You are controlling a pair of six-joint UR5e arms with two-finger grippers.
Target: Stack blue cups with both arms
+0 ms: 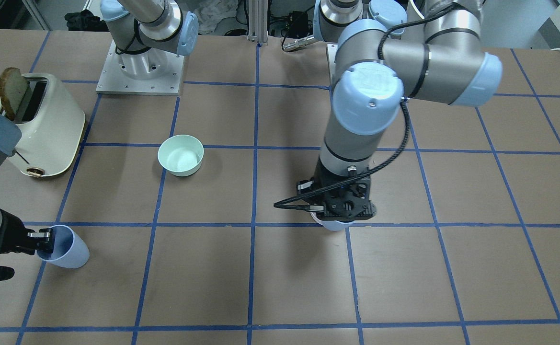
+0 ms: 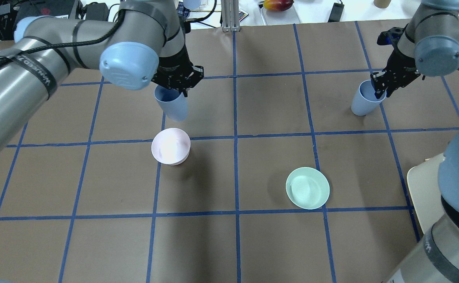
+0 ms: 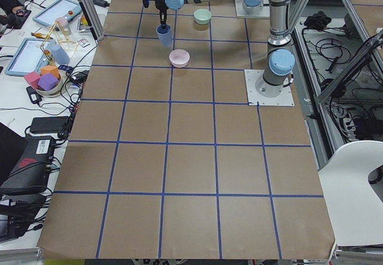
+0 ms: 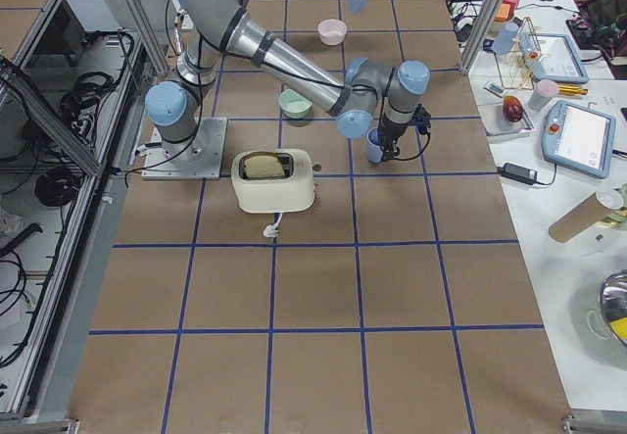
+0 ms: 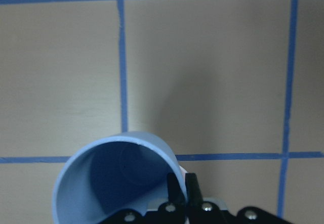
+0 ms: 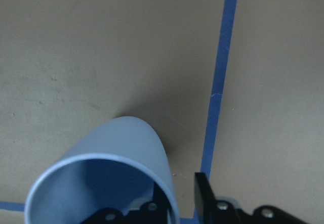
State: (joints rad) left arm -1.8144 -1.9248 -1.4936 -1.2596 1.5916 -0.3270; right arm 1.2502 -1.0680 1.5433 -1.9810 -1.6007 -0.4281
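My left gripper (image 2: 178,84) is shut on the rim of one blue cup (image 2: 172,105) and holds it upright above the table. In the left wrist view its fingers (image 5: 177,189) pinch the cup's wall (image 5: 114,181). In the front view the gripper (image 1: 344,207) covers most of this cup. The other blue cup (image 2: 364,103) stands at the far right. My right gripper (image 2: 382,87) straddles its rim, one finger inside and one outside. In the right wrist view a small gap shows between the outer finger (image 6: 203,193) and the cup (image 6: 126,158). It also shows in the front view (image 1: 68,248).
A pale pink bowl (image 2: 170,146) sits just nearer me than the held cup. A mint-green bowl (image 2: 308,188) sits right of centre. A cream toaster (image 1: 45,125) with bread stands by the right arm. Clutter lines the table's far edge.
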